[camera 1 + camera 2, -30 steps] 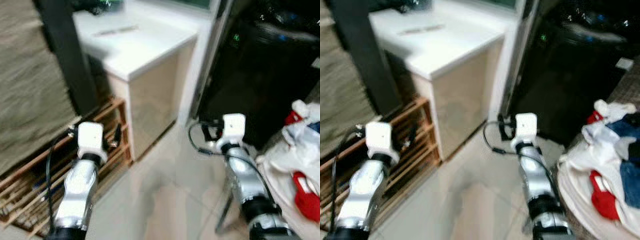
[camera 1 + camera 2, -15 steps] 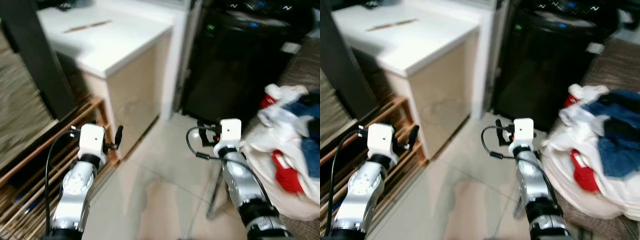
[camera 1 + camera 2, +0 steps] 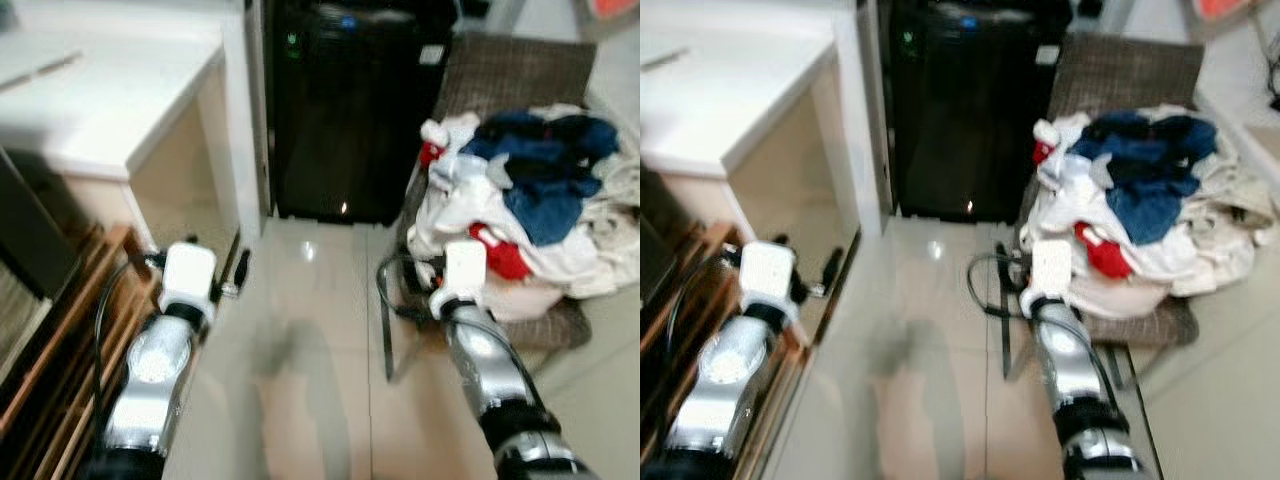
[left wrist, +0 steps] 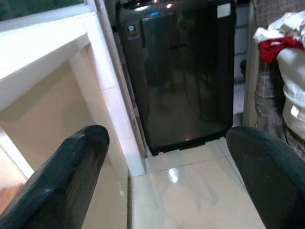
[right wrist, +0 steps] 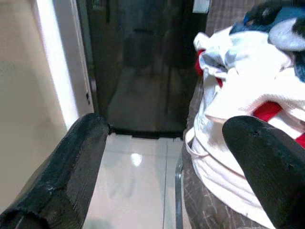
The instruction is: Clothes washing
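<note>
Two tools were held out low over the pale tiled floor (image 3: 320,330) as I watched from the head camera. My left tool (image 4: 167,181) had its fingers (image 4: 62,186) spread wide apart with nothing between them, and my right tool (image 5: 167,176) was likewise released, its fingers (image 5: 66,176) parted and empty.

Straight ahead of both tools, past the tiles, stood the black washing machine (image 3: 350,110), with small lights glowing on its top panel and a white label at its upper corner. Its dark front reflected onto the glossy floor.

Ahead of the right tool and just to its outer side sat the pile of clothes (image 3: 530,200): white, dark blue and red pieces heaped together on a brown woven chair (image 3: 520,70). The heap rested on the seat and leaned against the backrest. The chair stood just beside the washing machine. Seen along the right tool, white cloth hung over the seat edge close to its outer finger, apart from it.

To the outer side of the left tool stood a white-topped counter (image 3: 100,100) with beige sides, and nearer to that arm a wooden slatted rack (image 3: 60,330) sat on the floor.
</note>
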